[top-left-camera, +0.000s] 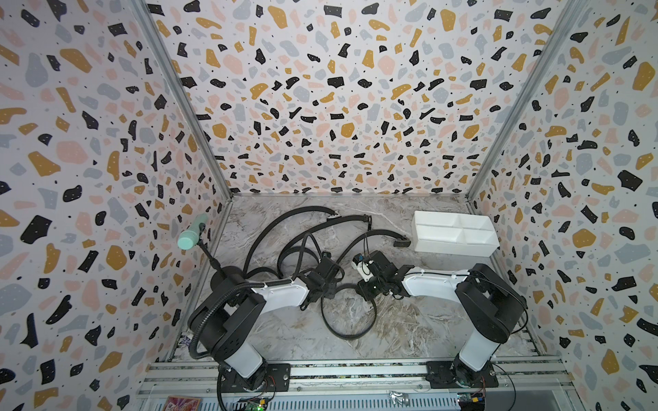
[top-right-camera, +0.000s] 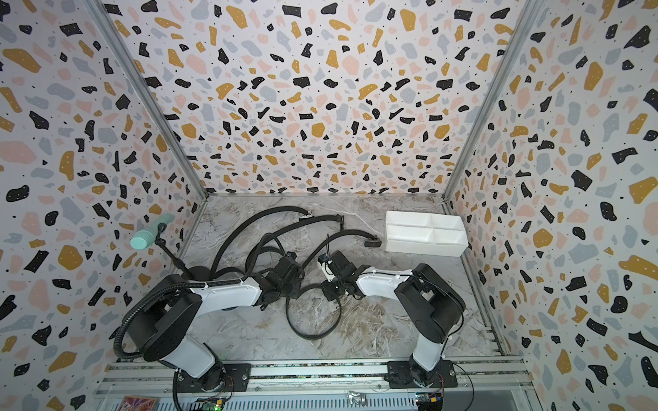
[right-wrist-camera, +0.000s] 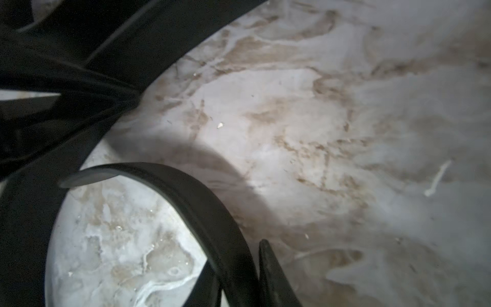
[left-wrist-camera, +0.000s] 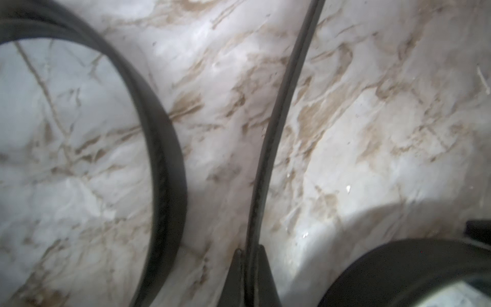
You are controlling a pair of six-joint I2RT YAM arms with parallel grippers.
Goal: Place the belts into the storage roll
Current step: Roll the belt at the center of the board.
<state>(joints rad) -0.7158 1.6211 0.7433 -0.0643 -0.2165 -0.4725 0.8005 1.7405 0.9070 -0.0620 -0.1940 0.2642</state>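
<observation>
Left gripper is clamped tight on a belt strap, edge-on between its fingers and running away over the marble tabletop. Right gripper straddles a belt loop; pinching or not, I cannot tell. The belts sprawl tangled mid-table. The storage roll sits far right, well apart from both grippers.

Likely lab booth, terrazzo walls (rail-mounted arms)

Belts outside white storage roll
</observation>
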